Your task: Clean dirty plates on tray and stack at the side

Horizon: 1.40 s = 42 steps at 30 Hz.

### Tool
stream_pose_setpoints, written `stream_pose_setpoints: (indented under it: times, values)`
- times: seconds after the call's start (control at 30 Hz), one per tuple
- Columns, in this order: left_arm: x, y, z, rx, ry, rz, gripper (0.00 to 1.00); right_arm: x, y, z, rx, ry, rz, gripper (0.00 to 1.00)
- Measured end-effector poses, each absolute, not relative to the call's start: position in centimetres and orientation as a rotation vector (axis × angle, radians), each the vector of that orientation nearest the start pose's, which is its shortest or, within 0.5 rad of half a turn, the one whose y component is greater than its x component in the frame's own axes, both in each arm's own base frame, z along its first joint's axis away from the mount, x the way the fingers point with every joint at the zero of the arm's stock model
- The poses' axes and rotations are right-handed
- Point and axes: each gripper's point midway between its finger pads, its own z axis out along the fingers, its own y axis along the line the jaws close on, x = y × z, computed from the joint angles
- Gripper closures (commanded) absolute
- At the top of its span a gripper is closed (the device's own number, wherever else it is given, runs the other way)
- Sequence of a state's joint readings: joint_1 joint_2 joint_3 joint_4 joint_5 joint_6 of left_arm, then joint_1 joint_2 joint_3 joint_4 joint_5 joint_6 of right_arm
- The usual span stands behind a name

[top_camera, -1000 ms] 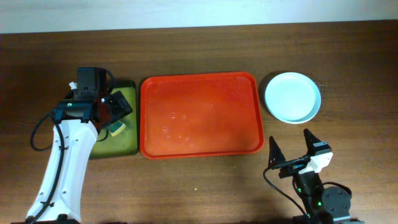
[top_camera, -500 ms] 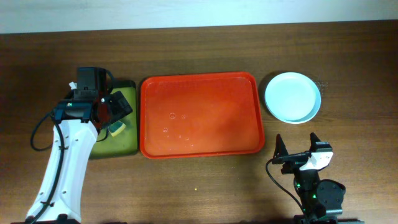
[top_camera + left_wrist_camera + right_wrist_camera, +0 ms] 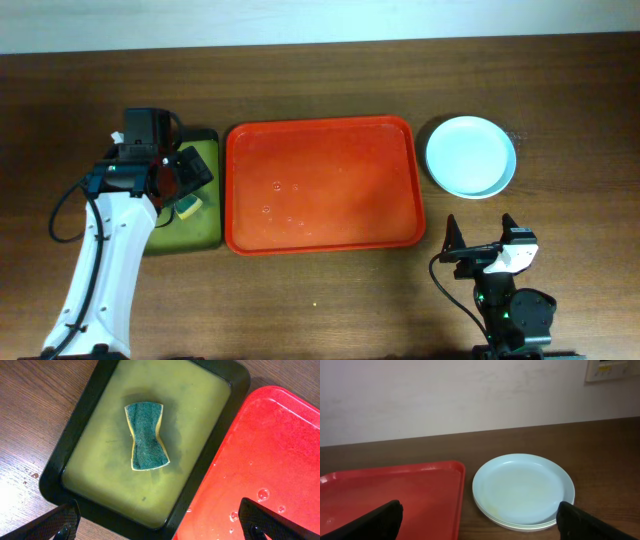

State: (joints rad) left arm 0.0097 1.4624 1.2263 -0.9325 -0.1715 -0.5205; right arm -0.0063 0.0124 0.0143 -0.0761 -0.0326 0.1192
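Note:
The plates point(image 3: 471, 156) sit stacked on the table right of the red tray point(image 3: 320, 185), pale blue-white one on top. In the right wrist view the stack point(image 3: 522, 491) shows layered rims and a faint yellowish smear near its front left. The red tray point(image 3: 390, 495) holds no plates, only water drops point(image 3: 262, 495). My right gripper point(image 3: 484, 242) is open and empty, low near the table's front edge, below the stack. My left gripper point(image 3: 186, 176) is open and empty above the olive-green tray point(image 3: 190, 195).
A yellow sponge with a green scouring top point(image 3: 146, 435) lies in the black-rimmed olive-green tray point(image 3: 90, 455), left of the red tray. A pale wall rises behind the table's far edge point(image 3: 470, 395).
My right arm has lowered a little and settled there, gripper still open. The left arm has not moved.

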Motion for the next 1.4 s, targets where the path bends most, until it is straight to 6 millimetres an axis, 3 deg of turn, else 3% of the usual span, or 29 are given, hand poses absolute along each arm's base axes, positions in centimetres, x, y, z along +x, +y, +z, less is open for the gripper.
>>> stream_pose_setpoints:
  times: [1.0, 1.07, 1.2, 1.3, 1.4]
  values:
    - [33.2, 3.3, 15.0, -0.760, 2.630, 0.098, 0.01, 24.6, 0.3, 15.9, 0.082, 1.644, 0.111, 0.01]
    - [33.6, 3.3, 15.5, -0.751, 2.587, 0.081, 0.01, 24.6, 0.3, 15.9, 0.082, 1.644, 0.110, 0.01]
    - [33.9, 2.7, 20.3, -0.551, 2.298, -0.027, 0.01, 24.6, 0.3, 15.9, 0.085, 1.644, 0.108, 0.01]
    - [29.4, 1.6, 23.5, -0.358, 2.086, -0.081, 0.01, 24.6, 0.2, 15.9, 0.086, 1.644, 0.106, 0.01]
    - [25.5, 1.2, 24.5, -0.242, 1.961, -0.067, 0.01, 24.6, 0.2, 15.9, 0.087, 1.643, 0.105, 0.01]
